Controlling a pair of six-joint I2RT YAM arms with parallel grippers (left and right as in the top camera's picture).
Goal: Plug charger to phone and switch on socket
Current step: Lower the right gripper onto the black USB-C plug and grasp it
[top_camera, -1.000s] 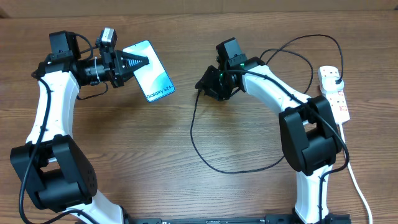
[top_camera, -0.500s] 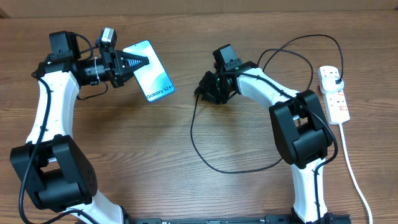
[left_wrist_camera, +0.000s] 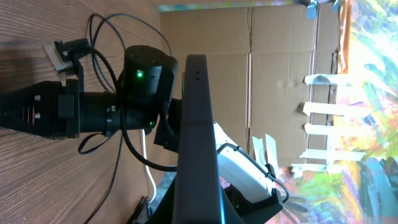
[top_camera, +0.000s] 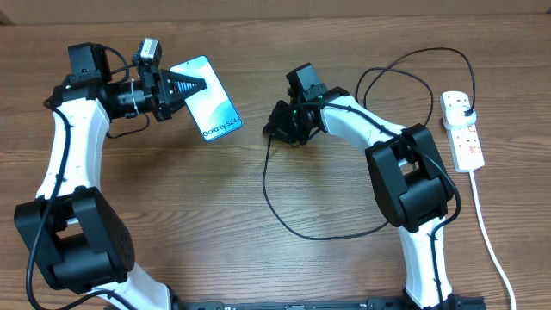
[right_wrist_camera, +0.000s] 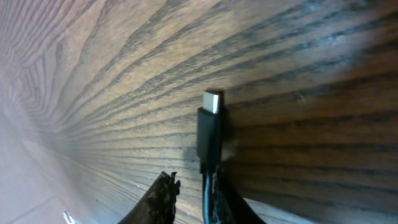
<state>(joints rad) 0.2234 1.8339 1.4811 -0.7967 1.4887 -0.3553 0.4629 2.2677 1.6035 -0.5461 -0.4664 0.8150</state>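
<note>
The phone (top_camera: 213,101), a slim slab with a blue-teal screen and dark blue "Galaxy S24+" lettering, is clamped across one long side by the left fingers (top_camera: 185,86) left of the middle of the desk (top_camera: 172,207). From the left wrist it shows edge-on with a dark frame. The right fingers (top_camera: 284,125) are closing on the charger (right_wrist_camera: 209,138) just behind its short black housing and silver tip. Its thin black cable loops across the desk to the white socket (top_camera: 466,138) at the right edge.

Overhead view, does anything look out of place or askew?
Nothing is damaged or spilled. The phone lies at a diagonal, clamped by the left gripper. The charger cable loops loosely toward the socket.
</note>
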